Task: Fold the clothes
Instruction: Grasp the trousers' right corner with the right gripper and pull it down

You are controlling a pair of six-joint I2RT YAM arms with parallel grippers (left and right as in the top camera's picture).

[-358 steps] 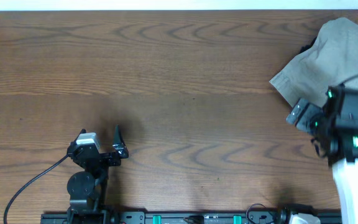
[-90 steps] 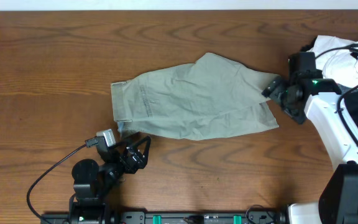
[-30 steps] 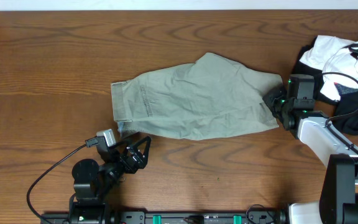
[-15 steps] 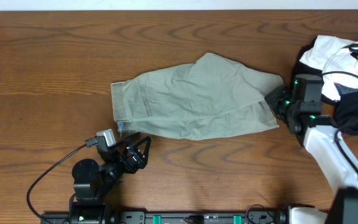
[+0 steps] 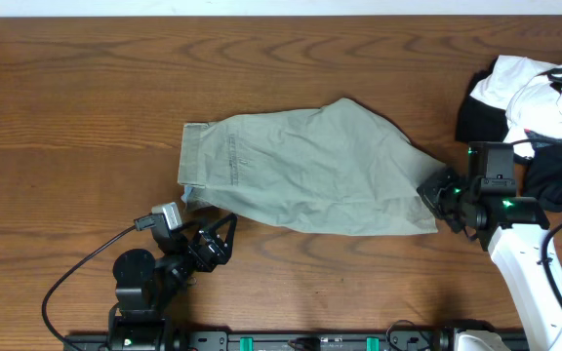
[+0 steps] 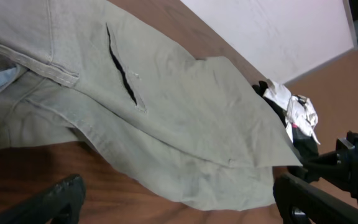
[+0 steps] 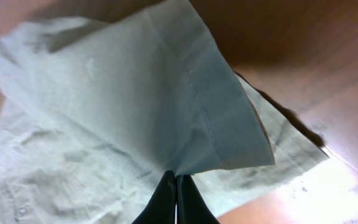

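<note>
The clothes (image 5: 301, 171) are one khaki garment lying flat across the middle of the table, waistband to the left, leg hems to the right. My right gripper (image 5: 431, 188) is shut on the right hem; in the right wrist view its fingers (image 7: 166, 200) pinch a lifted fold of the clothes (image 7: 135, 93). My left gripper (image 5: 213, 244) stands open just in front of the waistband corner, touching nothing. In the left wrist view the clothes (image 6: 166, 106) fill the space ahead of the left gripper (image 6: 185, 208), with bare wood between its fingertips (image 6: 58, 196).
A heap of black and white garments (image 5: 535, 97) lies at the back right corner, also seen as a heap (image 6: 291, 112) in the left wrist view. A black cable (image 5: 66, 278) runs from the left arm toward the front left edge.
My right gripper moved toward the table's front while holding the hem, dragging the garment's right end forward and shifting the whole garment slightly right. The left gripper stayed put and open.
</note>
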